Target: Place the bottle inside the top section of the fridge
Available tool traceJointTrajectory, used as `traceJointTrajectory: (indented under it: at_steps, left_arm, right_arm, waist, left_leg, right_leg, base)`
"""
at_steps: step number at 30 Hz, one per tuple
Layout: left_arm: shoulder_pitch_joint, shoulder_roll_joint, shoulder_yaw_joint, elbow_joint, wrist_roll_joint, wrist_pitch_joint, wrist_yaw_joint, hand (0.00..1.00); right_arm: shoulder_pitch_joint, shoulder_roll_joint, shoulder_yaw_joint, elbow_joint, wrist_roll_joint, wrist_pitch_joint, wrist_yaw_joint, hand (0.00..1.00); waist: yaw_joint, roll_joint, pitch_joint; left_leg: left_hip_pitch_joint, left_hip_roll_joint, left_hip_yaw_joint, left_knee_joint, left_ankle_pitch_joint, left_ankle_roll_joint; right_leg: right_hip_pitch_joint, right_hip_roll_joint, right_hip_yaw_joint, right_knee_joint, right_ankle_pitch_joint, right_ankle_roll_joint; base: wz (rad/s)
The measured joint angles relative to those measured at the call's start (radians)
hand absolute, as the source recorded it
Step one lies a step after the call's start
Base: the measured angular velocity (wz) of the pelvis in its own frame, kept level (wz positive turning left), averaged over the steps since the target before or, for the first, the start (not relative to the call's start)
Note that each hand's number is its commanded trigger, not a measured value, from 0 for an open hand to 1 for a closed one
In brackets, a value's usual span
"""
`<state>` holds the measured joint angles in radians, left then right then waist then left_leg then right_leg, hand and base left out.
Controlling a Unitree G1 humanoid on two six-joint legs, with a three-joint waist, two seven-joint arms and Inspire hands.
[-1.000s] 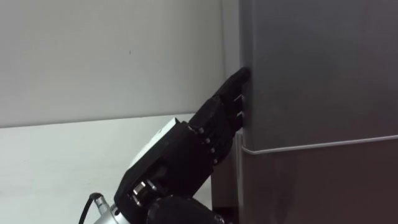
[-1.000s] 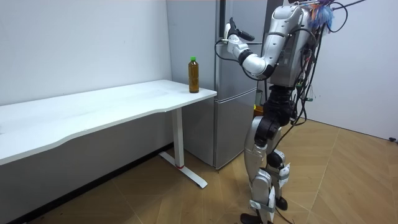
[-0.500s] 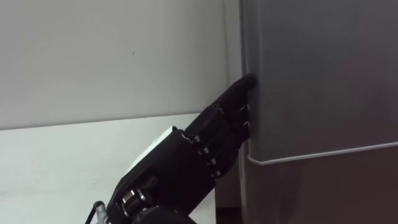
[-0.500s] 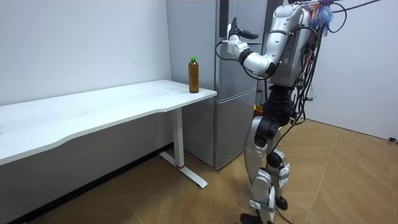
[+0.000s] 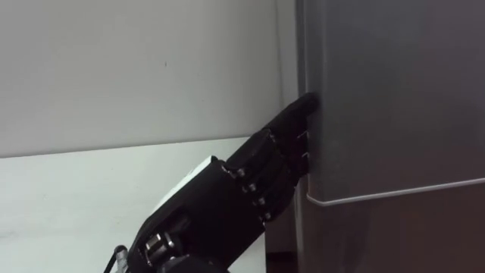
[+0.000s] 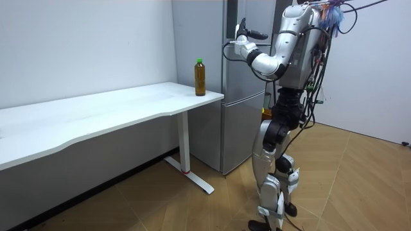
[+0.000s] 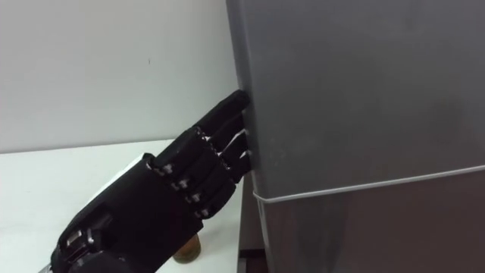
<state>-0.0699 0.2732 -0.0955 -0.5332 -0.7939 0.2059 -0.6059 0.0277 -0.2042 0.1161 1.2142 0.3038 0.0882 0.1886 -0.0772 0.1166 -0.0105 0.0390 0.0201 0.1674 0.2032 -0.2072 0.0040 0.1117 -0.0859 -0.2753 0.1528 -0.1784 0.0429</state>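
Reaching out straight and close together, the fingers (image 5: 276,148) of the left hand (image 5: 216,205) are extended rather than curled. Their tips rest against the left edge of the fridge's upper door (image 5: 394,91), just above the seam where it meets the lower door (image 5: 394,235). They grip nothing, and whether the tips get behind the door's edge cannot be told. The dark back of the hand slopes down towards the lower left, with the white bench (image 6: 96,119) and a plain pale wall (image 5: 136,68) behind it.

The bottle (image 6: 200,77) stands upright near the corner of the bench, at the end nearest the fridge (image 6: 241,96) and well apart from the hand. It is slim, with amber-brown contents, a darker band round its middle and a green cap.

The upper grey door of the fridge is slightly open and the lower one shut, but what the fridge holds cannot be seen. In the room view the robot stands upright on the wooden floor (image 6: 359,192) in front of the fridge, just past the end of the bench, its left arm raised to the upper door.
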Motion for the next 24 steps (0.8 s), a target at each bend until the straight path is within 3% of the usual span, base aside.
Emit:
traceJointTrajectory:
  at_steps: [12, 24]
  left_arm:
    - [0.000, 0.026, 0.015, -0.018, -0.002, 0.009, -0.036, 0.00]
    - [-0.007, 0.026, 0.014, -0.025, -0.002, 0.009, -0.042, 0.00]
  right_arm:
    - [0.006, -0.002, -0.001, -0.015, -0.017, 0.000, 0.012, 0.00]
    - [0.020, -0.005, -0.001, -0.042, -0.023, -0.006, 0.010, 0.00]
  waist:
    - [0.000, -0.004, 0.0024]
    - [-0.004, -0.004, 0.0031]
  left_leg:
    - [-0.003, 0.004, 0.000, 0.002, 0.000, 0.000]
    - [-0.011, 0.003, -0.002, 0.003, -0.001, 0.002]
  right_leg:
    - [0.001, -0.001, -0.001, 0.000, 0.000, 0.000]
    - [-0.006, -0.004, -0.002, 0.000, 0.000, 0.001]
  base:
    - [0.00]
    - [0.00]
